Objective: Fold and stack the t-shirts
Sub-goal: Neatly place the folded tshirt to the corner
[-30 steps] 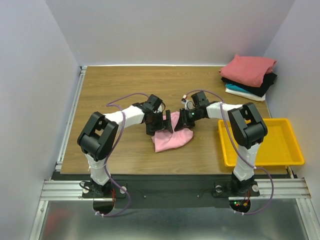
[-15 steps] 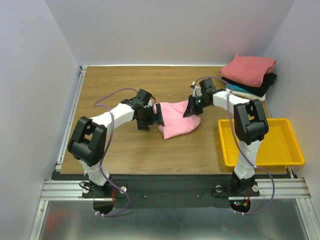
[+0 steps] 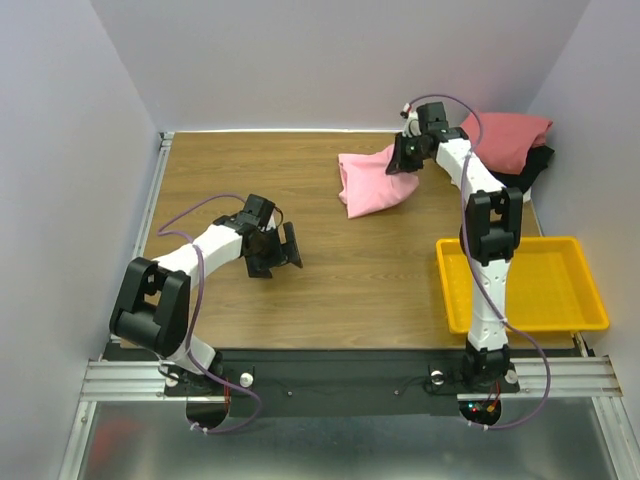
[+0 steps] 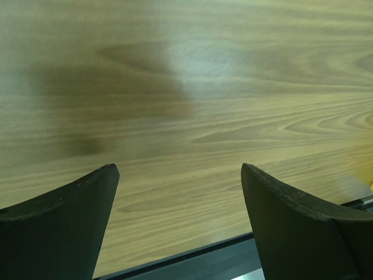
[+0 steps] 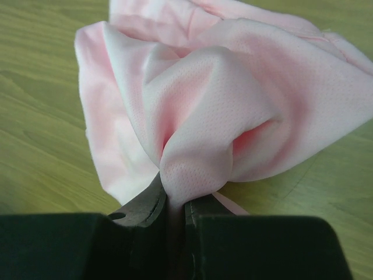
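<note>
Wooden counter (image 3: 250, 180), right tool (image 3: 402, 160) clenched on light pink t-shirt (image 3: 375, 188) near far edge, folded stack (image 3: 505, 140) in far right corner, left tool (image 3: 293, 248) released toward left edge

From where I stand, the wooden table (image 3: 380, 270) sits in a plain booth. There is a pale grey back wall (image 3: 330, 60), and a left wall (image 3: 60, 200) and right wall (image 3: 600, 110) of the same flat tone close in on either side. A metal rail (image 3: 140, 240) runs along the table's left edge, and a slotted aluminium beam (image 3: 340, 378) crosses its near edge. Below that lies a dull metal sheet (image 3: 340, 445) (a faint reddish reflection shows at its left). The light is soft and even, and shadows on the wood are blurred.
</note>
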Tool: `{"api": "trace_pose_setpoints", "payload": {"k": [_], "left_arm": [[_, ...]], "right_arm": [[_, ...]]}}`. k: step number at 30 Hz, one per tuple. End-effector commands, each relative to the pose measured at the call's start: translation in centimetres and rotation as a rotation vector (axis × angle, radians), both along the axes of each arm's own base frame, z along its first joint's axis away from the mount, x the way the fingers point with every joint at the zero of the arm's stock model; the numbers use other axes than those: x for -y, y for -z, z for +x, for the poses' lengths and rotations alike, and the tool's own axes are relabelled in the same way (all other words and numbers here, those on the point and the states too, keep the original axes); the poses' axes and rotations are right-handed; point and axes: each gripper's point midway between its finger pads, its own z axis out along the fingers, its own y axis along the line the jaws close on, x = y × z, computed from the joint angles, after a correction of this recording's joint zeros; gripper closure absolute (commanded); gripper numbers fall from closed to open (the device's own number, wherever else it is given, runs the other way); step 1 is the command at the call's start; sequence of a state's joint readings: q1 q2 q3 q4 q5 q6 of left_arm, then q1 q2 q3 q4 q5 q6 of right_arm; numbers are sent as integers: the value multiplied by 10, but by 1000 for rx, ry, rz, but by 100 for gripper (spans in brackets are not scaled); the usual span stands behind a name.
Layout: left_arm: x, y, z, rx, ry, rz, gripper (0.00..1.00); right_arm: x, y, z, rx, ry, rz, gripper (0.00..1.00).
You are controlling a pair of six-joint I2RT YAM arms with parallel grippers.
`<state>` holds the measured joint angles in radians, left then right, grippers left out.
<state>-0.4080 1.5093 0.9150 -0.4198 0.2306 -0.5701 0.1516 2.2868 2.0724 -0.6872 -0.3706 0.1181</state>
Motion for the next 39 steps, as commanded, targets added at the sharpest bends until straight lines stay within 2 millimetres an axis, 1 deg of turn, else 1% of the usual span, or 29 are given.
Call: {"api": "trace_pose_setpoints", "payload": {"k": [1,3,4,6,7,8,11,12,14,15,17,18,19,20,21,24,26,27,29,30,32,33,34,36,37,39], "left_arm": [[-4,-2,-7,15,-3,-8,2],[-5,0,-9,12,-5,-3,1],[-7,3,-11,6,-7,2,2],[-8,6,-14,0,-8,7,2],[-8,7,-14,0,-8,7,2],[-9,8,-15,-2,-10,9,2],[-10,10,-18,-4,-18,8,2],[-9,10,-18,-2,-21,-1,2],[-10,14,-21,-12,-24,-1,2],[-10,16,-23,-17,-27,-4,2],[-10,17,-25,-20,-29,-6,1],[-11,16,-25,-15,-32,-8,1],[-11,17,-27,-20,-34,-7,1],[-11,17,-28,-20,-36,-9,1],[-13,19,-29,-24,-40,-6,2],[-13,20,-33,-28,-47,-11,2],[-13,20,-35,-30,-54,-16,1],[-14,21,-36,-32,-56,-15,2],[-14,21,-37,-34,-59,-19,2],[-14,21,-38,-34,-60,-20,2],[-14,20,-37,-29,-62,-21,2],[-15,20,-39,-32,-66,-22,2],[-15,20,-39,-31,-68,-23,1],[-14,19,-39,-31,-73,-27,2],[-15,20,-40,-34,-73,-26,2],[-14,21,-41,-37,-71,-29,2]], "right_arm": [[16,-60,28,136,58,-7,99],[25,-78,38,182,94,-12,100],[28,-93,46,219,118,-5,100],[39,-110,53,253,164,7,99],[46,-128,58,296,190,5,100],[58,-137,61,315,220,5,99],[81,-163,68,373,296,3,100],[96,-178,71,409,332,4,100],[112,-192,73,442,393,0,100],[137,-205,75,479,448,1,100],[159,-218,77,516,501,11,100],[182,-226,79,540,542,19,100],[191,-235,78,555,570,45,100],[199,-240,78,564,584,58,100],[218,-246,77,581,620,61,100],[243,-260,74,628,663,48,100],[254,-267,73,647,686,62,99],[263,-271,73,659,702,71,100],[271,-277,71,674,719,87,100],[280,-280,70,683,733,94,100],[286,-280,68,677,738,127,99],[293,-280,66,674,749,132,100],[296,-280,64,672,752,130,100],[306,-274,61,658,761,122,100],[307,-265,60,636,756,119,100],[312,-254,59,617,754,101,100]]}}
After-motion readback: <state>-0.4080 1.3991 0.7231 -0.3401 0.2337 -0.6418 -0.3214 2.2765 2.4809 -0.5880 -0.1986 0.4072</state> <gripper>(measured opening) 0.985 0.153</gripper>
